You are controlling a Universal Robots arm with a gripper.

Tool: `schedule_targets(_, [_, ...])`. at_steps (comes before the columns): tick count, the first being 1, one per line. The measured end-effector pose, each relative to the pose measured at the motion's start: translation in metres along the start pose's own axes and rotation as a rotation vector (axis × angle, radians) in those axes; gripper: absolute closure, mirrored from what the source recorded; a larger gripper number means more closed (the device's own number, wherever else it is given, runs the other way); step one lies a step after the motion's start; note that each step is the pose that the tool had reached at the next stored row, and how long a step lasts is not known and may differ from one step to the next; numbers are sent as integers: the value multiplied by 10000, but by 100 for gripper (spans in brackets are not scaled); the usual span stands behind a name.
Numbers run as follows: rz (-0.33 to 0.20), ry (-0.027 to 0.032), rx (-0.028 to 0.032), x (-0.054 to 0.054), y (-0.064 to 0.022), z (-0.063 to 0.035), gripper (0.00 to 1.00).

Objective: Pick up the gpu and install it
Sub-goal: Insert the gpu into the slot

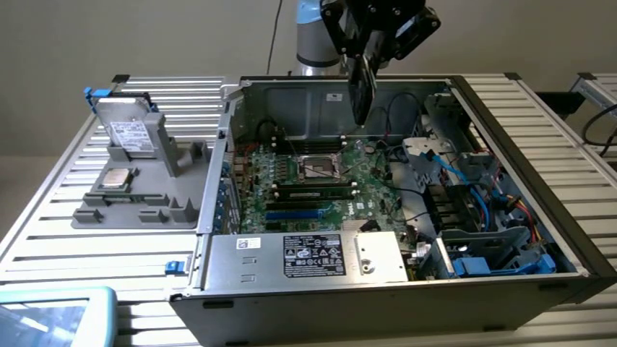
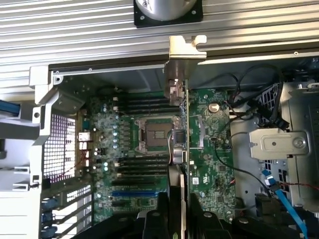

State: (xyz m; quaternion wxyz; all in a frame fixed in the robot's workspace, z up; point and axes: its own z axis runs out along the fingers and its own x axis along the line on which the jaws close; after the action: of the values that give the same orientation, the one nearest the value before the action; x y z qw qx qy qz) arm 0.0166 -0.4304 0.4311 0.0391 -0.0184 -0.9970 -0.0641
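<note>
Hanging from the gripper point(image 1: 372, 49), the gpu point(image 1: 362, 90) is clamped between the jaws, which are closed on it. Its silver bracket point(image 2: 183, 52) is at the end far from them. Below the jaws lies the motherboard point(image 1: 289, 165) inside the open computer case point(image 1: 289, 101).

Motherboard point(image 1: 371, 181) open beneath held gpu point(image 1: 362, 90), cables point(image 1: 453, 165) crowding beside

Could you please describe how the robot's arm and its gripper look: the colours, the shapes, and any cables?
The arm is a round silver-grey tube with a light blue cap at its joint. The gripper is black and built of blocky, angular parts. In the wrist view its fingers are matt black with flat sides. A thin dark cable seems to run beside the arm. No markings can be made out.
</note>
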Motion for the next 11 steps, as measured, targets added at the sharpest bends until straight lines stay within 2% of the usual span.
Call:
schedule_targets(4, [-671, 88, -100, 0, 0, 1, 73])
schedule_targets(6, [-946, 100, -195, 0, 0, 3, 73])
schedule_targets(7, [-1053, 83, -241, 0, -1, 3, 73])
schedule_targets(9, [-1321, 38, -242, 0, 0, 3, 73])
schedule_targets(11, [-1694, 34, -218, -1, -1, 3, 73])
